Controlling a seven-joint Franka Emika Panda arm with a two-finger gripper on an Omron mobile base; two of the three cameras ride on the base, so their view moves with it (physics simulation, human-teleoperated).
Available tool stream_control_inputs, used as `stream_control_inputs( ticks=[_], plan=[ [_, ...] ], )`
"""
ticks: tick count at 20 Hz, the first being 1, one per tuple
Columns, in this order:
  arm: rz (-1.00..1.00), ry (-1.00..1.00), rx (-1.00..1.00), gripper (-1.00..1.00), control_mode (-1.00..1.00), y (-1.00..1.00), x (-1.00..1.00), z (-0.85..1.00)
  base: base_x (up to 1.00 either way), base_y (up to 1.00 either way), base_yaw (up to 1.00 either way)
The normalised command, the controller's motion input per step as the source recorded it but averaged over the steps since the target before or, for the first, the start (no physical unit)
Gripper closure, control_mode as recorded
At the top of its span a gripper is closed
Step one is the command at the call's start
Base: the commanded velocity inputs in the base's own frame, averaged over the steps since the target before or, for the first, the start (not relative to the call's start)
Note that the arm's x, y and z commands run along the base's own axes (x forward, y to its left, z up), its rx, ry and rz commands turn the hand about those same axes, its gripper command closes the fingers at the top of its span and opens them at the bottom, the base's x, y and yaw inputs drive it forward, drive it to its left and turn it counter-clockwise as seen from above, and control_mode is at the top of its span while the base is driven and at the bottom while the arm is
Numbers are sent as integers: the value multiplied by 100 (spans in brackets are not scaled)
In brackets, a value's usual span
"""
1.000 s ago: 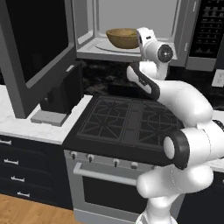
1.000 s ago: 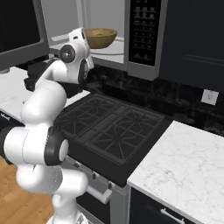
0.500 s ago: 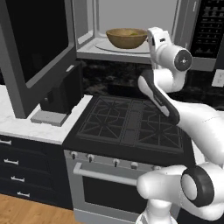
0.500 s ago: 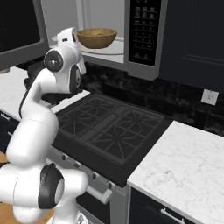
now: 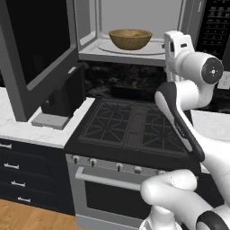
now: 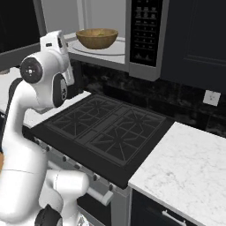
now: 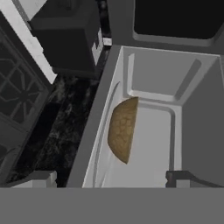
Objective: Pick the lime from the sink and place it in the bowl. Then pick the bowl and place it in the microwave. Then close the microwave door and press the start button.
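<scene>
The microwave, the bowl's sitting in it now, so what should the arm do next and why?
Probably swing the open gripper left toward the microwave door: the bowl rests on the turntable inside the microwave, nothing is held, and the door stands wide open.

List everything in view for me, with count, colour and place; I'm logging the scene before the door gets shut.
bowl: one, tan, on the turntable inside the microwave
lime: one, yellow-green, barely showing in the bowl
microwave: one, grey, above the stove
microwave door: one, dark glass, swung open to the left
stove: one, black, below the microwave
coffee machine: one, black, on the counter left of the stove
wall outlet: one, white, on the backsplash
gripper: one, dark tips, open, facing the microwave
</scene>
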Motion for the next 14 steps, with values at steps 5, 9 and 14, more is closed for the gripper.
stream_control_inputs(
  ticks=[5, 9, 14],
  plan=[
    [-4, 0, 4, -100, -100, 37, -100, -1, 0, 0, 0],
    [-7, 0, 8, -100, -100, 45, -100, 0, 0, 0, 0],
    [-11, 0, 11, -100, -100, 48, -100, 0, 0, 0, 0]
  ],
)
